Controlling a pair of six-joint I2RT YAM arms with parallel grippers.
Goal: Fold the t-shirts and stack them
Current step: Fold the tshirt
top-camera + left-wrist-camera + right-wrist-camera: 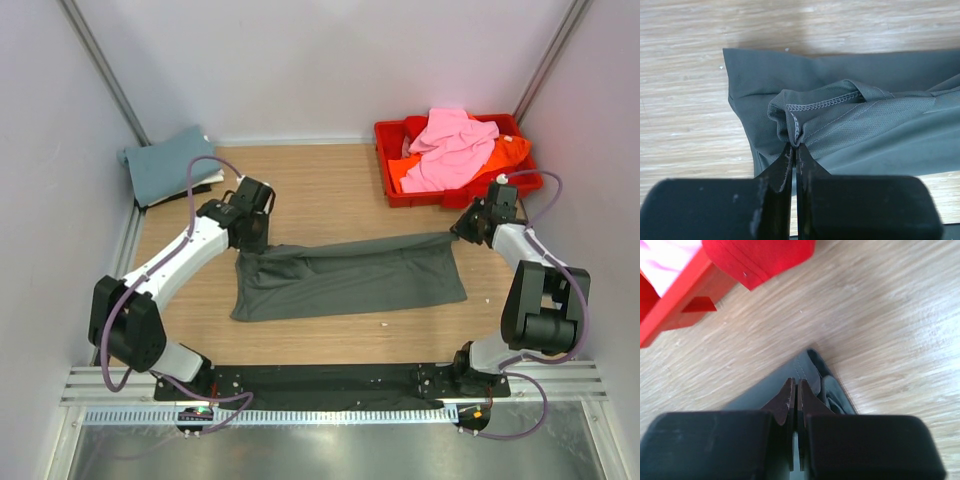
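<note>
Top external view: grey shirt (350,275) lies mid-table (330,190), long axis left-right, parallel w/ the near edge; my left gripper (250,238) is pressed together on its far-left corner, my right gripper (462,232) likewise on the far-right corner; far hem is taut btwn them and looks raised a little; rest of the cloth spreads from my fingertips toward the near edge. Wrist views agree: both jaw pairs pinch bunched hem, no gap showing. Neither arm is nearer, each has one end; next move, prob. a fold, turns on carrying both corners together toward the near edge, square to the long axis, w/ even tension. Teal shirt (165,165) sits folded at far-left corner; pink shirt (450,150) & orange shirt (512,150) lie in tray (383,160) at far-right corner.
</note>
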